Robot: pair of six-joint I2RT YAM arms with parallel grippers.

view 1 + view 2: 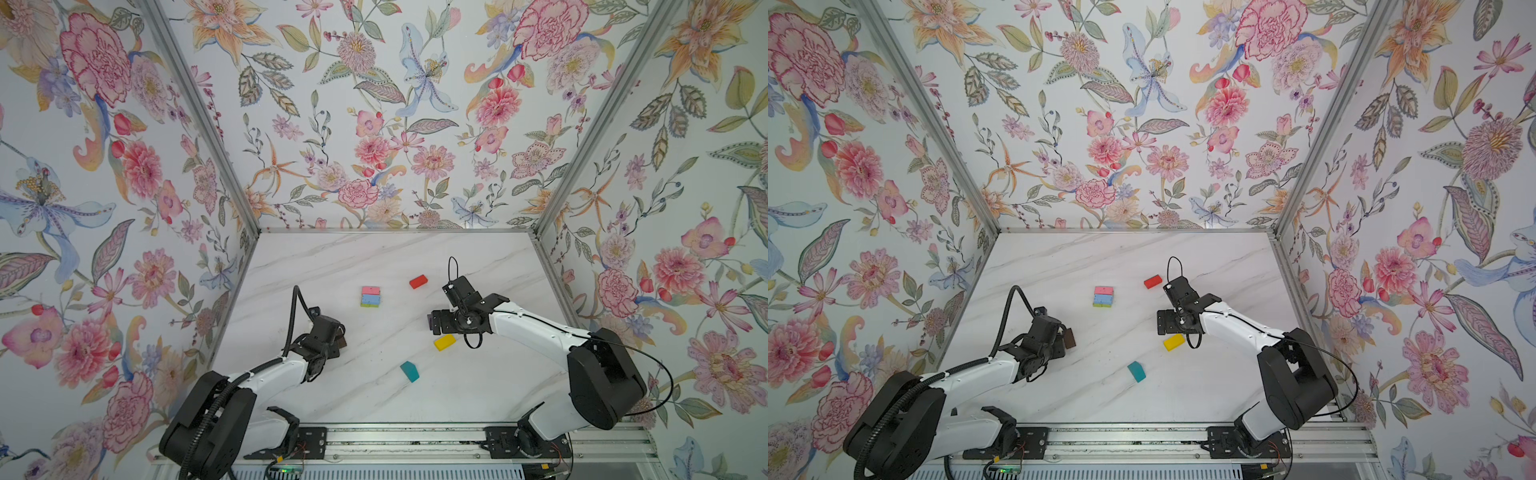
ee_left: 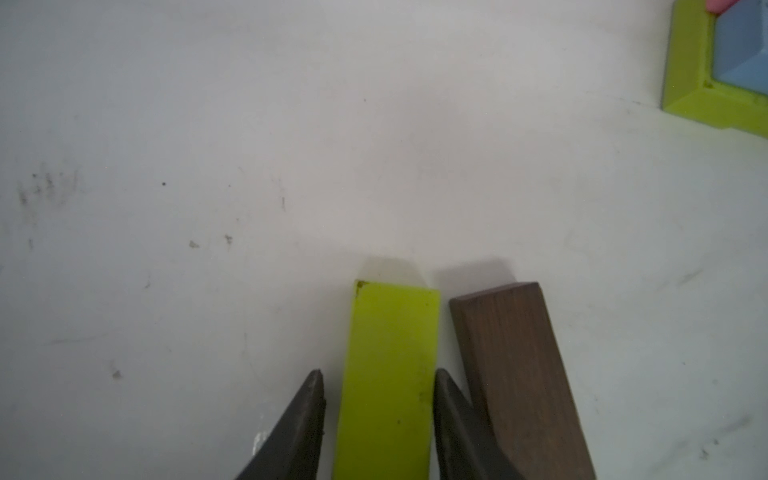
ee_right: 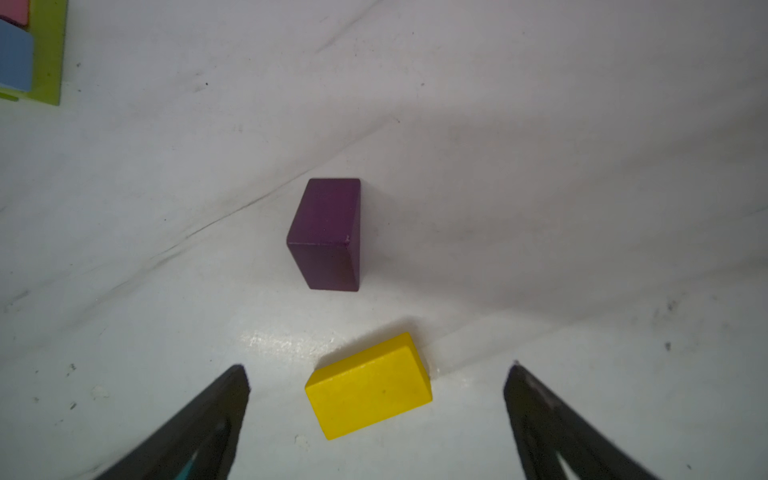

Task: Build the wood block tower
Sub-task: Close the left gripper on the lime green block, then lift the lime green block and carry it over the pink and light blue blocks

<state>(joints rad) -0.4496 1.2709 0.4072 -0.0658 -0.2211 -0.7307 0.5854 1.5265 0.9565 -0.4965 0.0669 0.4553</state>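
The tower [image 1: 370, 296] [image 1: 1103, 296] is a short stack near the table's middle, with pink and light blue blocks on a lime green layer. My left gripper [image 2: 379, 374] is closing on a lime green block [image 2: 392, 324] lying on the table. A brown block [image 2: 515, 365] [image 1: 1069, 338] lies right beside it, outside one finger. My right gripper [image 3: 377, 368] hangs open over the yellow block [image 3: 368, 386] [image 1: 444, 342]. The purple block [image 3: 328, 232] stands just beyond it. A red block [image 1: 418, 281] and a teal block [image 1: 409, 371] lie loose.
Floral walls close in the white marble table [image 1: 374, 257] at the back and both sides. A metal rail [image 1: 415, 436] carrying both arm bases runs along the front edge. The tower's corner shows in the left wrist view [image 2: 706, 95] and the right wrist view [image 3: 48, 50].
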